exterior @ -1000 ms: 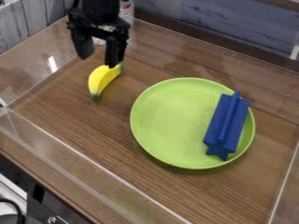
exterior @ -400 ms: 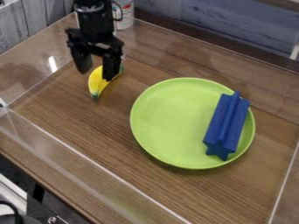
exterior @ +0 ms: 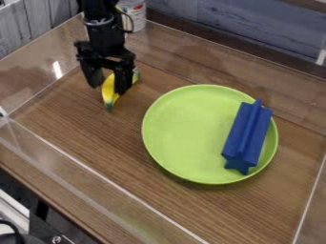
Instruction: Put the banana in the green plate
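Brown wooden planks spread below us as our black metal pincer (exterior: pixel 110 78) straddles the small curved yellow plastic banana (exterior: pixel 112 91), its fingers apart. We see the large round lime-green plate (exterior: pixel 173 143) well off to one side of the pincer, with the blue ridged block (exterior: pixel 247 137) lying on the plate's farther side.

Brown wood tabletop (exterior: pixel 102 162), grain running lengthwise, w/ a bright glare spot nr its L edge. Grey-blue panelled wall (exterior: pixel 254 29) behind. Dark gap below table's near-L edge, w/ pale item (exterior: pixel 15 212) there, unclear.
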Robot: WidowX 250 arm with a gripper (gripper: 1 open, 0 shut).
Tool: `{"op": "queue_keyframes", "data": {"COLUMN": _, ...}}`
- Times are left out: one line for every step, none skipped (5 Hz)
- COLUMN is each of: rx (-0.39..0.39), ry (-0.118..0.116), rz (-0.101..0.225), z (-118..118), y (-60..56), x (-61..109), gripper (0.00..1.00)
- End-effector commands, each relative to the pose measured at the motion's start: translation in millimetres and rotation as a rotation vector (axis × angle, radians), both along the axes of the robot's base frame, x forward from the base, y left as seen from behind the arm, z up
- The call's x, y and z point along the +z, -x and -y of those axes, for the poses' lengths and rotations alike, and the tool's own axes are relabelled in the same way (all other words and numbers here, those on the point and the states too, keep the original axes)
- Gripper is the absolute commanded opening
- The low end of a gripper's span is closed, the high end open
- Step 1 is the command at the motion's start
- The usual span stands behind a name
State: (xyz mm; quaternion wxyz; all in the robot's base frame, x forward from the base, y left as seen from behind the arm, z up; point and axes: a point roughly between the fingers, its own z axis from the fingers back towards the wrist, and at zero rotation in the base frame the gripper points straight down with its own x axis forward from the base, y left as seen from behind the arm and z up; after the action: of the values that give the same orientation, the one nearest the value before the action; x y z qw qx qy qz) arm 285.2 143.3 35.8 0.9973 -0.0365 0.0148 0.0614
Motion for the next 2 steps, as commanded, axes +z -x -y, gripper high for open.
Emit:
{"op": "queue_keyframes", "data": {"rx": 0.021, "ry": -0.011, "rz": 0.062, "z": -9.3, "y": -10.7, "x": 10.6, "gripper": 1.0}}
{"op": "queue_keyframes", "data": {"rx": 0.027, "ry": 0.007, "rz": 0.071, "z": -10.3, "y": -12.7, "x": 11.1, "gripper": 1.0}}
